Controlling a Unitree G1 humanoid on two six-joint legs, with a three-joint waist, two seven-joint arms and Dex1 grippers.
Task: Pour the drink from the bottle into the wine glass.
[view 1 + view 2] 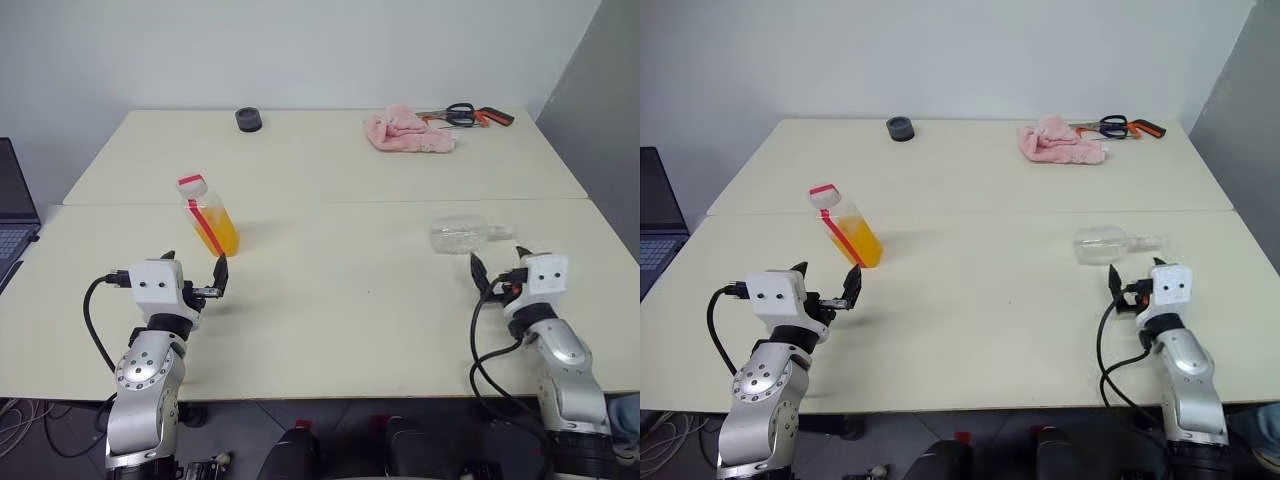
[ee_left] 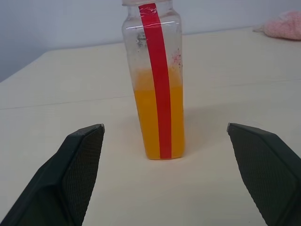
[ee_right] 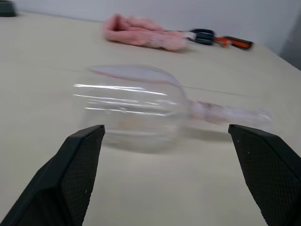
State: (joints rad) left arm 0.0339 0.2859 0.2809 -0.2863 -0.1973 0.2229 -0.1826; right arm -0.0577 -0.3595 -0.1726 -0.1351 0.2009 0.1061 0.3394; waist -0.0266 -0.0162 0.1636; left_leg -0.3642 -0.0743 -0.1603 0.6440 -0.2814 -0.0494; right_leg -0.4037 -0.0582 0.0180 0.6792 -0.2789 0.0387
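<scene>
My left pincer [image 1: 195,275] wide open, empty; small clear plastic bottle with red stripe [image 2: 157,84], upright, part full of orange drink [image 2: 146,122], just ahead of its fingers. My right pincer [image 1: 1132,281] wide open, empty; clear stemmed wine glass [image 3: 141,108] lying on its side just ahead on cream table [image 1: 350,290].

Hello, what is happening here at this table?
A two-armed robot is getting ready to pour. Its left gripper is open, facing the bottle, which stands upright and capped, about half full of orange drink, not yet touched. Its right gripper is open too, just short of the wine glass, which lies on its side on the table. Nothing is held and nothing is poured.
</scene>
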